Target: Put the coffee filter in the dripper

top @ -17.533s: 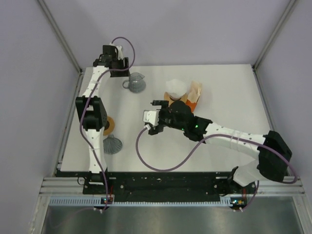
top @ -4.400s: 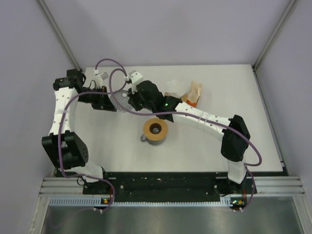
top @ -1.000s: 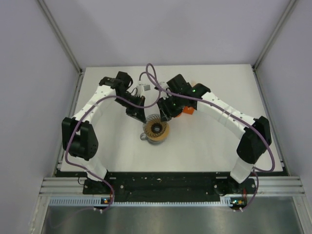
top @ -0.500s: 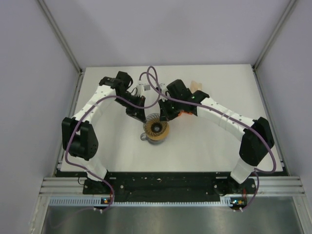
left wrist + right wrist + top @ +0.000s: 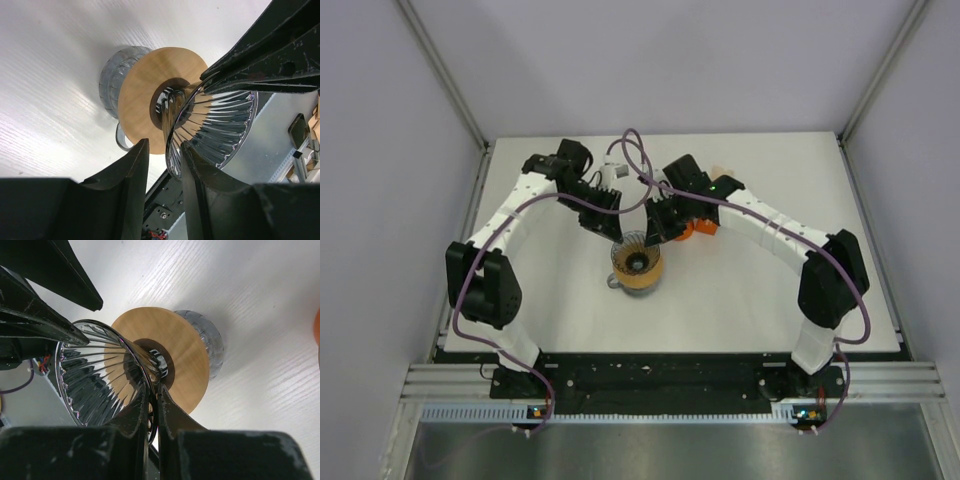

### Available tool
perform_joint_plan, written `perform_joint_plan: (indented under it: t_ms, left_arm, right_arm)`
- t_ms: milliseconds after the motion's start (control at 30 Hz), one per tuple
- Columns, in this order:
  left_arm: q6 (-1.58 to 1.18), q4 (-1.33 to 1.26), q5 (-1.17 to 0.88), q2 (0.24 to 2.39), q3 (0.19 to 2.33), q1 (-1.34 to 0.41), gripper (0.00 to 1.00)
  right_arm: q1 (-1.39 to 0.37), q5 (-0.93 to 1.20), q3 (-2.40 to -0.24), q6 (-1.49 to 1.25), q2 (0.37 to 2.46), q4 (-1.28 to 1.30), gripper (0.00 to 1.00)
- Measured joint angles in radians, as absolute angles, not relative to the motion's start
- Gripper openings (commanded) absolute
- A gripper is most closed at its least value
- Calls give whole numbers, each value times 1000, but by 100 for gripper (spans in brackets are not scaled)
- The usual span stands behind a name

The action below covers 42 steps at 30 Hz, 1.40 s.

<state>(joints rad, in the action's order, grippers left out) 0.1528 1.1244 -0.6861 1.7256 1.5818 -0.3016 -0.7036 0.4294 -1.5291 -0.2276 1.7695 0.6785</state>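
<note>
Backed off slightly since the previous frame, the left gripper (image 5: pixel 164 150) stands with jaws parted astride the rim of the glass dripper (image 5: pixel 220 125), not clamping it. The right gripper (image 5: pixel 152 396) is closed on the opposite rim, steadying the cone on its wooden collar (image 5: pixel 175 352). The coffee filter (image 5: pixel 719 171) lies behind the right arm, not yet loaded. Step in hand: seating the dripper. The next move likely calls for a free gripper to fetch the filter.
</note>
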Motion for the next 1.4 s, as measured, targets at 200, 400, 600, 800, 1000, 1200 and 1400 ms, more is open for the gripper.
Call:
perform_joint_plan:
  t_ms: [200,400,600,800,1000,1200,1400]
  left_arm:
    - [147,1100,-670,1727,1572,-321,7]
    - [143,1083,-697,1727,1543,-324,0]
    - [144,1042,-709,1710,1497,-326,0]
    - [147,994,-700,1676,1436,-337,0]
    - [152,942,-686,1637,1391,-345,0]
    - [152,941,-672,1631,1393,-350,4]
    - [188,981,-643,1646,1440,-371,17]
  right_arm:
    - [-702,437,-1540,-229,1778,690,0]
    - [-702,430,-1540,-231,1778,700,0]
    - [-701,436,-1496,-234,1766,659,0]
    - [-696,462,-1403,-259,1733,568,0]
    - [-696,466,-1361,-280,1711,516,0]
    - [-696,464,-1362,-281,1710,517,10]
    - [-701,446,-1369,-256,1711,530,27]
